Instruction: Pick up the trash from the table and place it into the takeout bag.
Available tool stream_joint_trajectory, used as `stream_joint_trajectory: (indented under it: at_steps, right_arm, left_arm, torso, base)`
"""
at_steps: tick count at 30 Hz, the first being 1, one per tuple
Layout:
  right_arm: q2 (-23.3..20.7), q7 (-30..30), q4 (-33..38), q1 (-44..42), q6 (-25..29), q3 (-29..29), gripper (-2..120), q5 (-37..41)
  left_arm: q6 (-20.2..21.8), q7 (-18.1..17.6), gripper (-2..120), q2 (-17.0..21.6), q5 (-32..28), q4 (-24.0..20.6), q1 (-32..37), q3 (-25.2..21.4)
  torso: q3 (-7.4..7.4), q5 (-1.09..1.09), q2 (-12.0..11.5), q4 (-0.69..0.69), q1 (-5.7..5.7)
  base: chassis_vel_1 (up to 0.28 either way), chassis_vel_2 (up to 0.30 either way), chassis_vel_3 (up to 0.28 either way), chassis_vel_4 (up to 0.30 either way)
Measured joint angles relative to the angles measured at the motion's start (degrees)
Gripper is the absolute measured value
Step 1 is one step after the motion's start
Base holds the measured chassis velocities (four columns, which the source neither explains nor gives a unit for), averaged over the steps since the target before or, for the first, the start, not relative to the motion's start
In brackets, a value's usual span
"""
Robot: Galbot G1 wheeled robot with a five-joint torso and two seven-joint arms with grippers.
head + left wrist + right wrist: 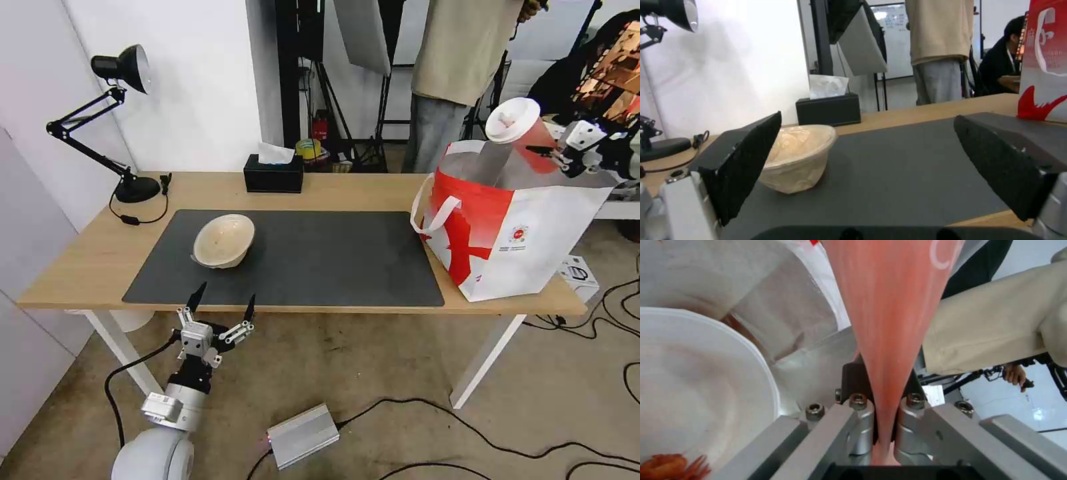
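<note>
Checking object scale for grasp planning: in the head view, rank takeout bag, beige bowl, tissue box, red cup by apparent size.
1. takeout bag
2. red cup, held by the right gripper over the bag
3-4. beige bowl and tissue box look about alike; the box sits farther back, so unranked.

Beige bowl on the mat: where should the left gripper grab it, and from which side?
Probably the raised rim of the beige bowl. It lies tilted on the grey mat, mouth facing up and partly toward the robot. The left gripper hovers open at the table's near edge. Come from that near side, one finger inside the rim, one outside. The wall looks thin.
</note>
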Motion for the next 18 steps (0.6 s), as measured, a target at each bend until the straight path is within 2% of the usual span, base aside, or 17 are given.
stream_joint_trajectory:
  at_steps: [8,18]
  right_arm:
    - [3.2,-1.8,-4.4,5.6,1.1,-4.7,1,-3.9]
    - [3.5,-3.8,-6.8,7.4,3.5,-6.0,1,-6.2]
  left_arm:
    - [-0.1,0.1,100,-0.5,0.1,-0.1,0.3,-0.4]
    - [-0.8,0.1,100,-0.7,0.0,0.2,0.3,-0.7]
  torso:
    - [0.00,0.00,0.0,0.00,0.00]
    - [0.00,0.01,0.0,-0.01,0.00]
  base:
    - [0.000,0.000,0.000,0.000]
    - [0.000,0.000,0.000,0.000]
